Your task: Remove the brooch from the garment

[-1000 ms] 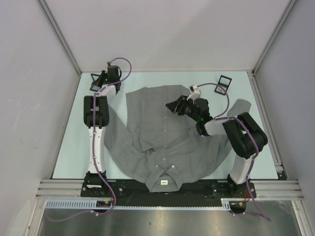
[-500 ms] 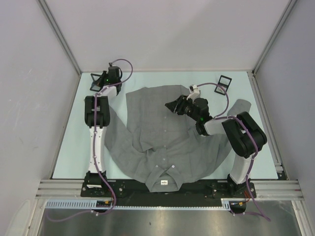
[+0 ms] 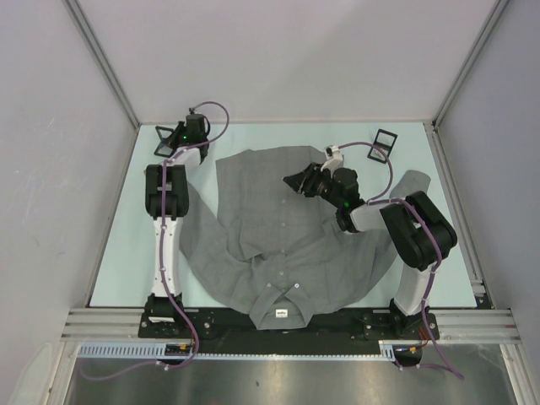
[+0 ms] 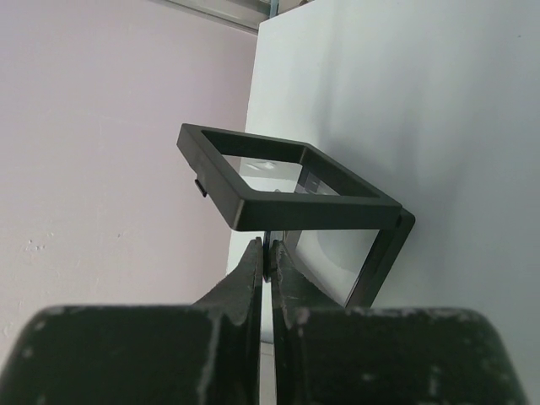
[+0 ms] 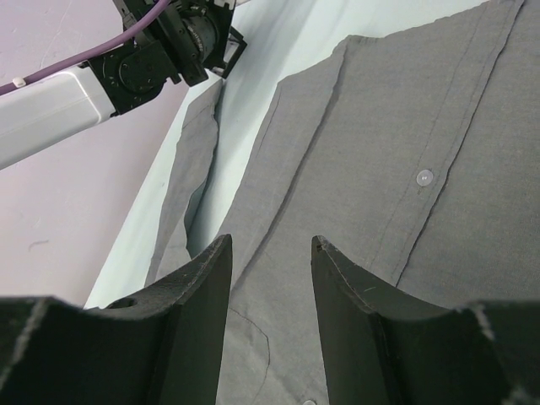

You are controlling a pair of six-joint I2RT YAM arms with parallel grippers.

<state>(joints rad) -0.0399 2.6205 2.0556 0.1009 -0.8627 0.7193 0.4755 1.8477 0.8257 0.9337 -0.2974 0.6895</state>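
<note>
left jaws: the left gripper (image 4: 268, 258) has its fingers pressed all but together, only a hairline slit between them; whether anything tiny is pinched there cannot be told
at the left tips: the tips sit right against the lower bar of a black square frame (image 4: 321, 216), which stands tilted up on one edge
room at left: the frame is in the far left corner of the table (image 3: 278, 135), with the side wall (image 4: 101, 169) just beside it and bare tabletop beyond it
right jaws: the right gripper (image 5: 271, 245) stands about half spread with nothing between its fingers; grey cloth shows through the gap
under the right jaws: the garment (image 3: 278, 236), lying flat and spread out, collar (image 3: 283, 302) and white label (image 3: 281, 314) at the near edge, hem toward the far side
edges near right: the jaws hang over the far right part of the shirt front, beside the button strip, one white button (image 5: 424, 177) off to the side; a strip of bare table separates the shirt body from its left sleeve (image 5: 192, 160)
room at right: a second black frame (image 3: 386, 141) lies on bare table near the far right corner, apart from the cloth
left arm (image 3: 164, 219): stretched nearly straight along the left edge of the table, beside the shirt
right arm (image 3: 418, 232): folded at the elbow, forearm reaching inward over the shirt, wrist nearly level
</note>
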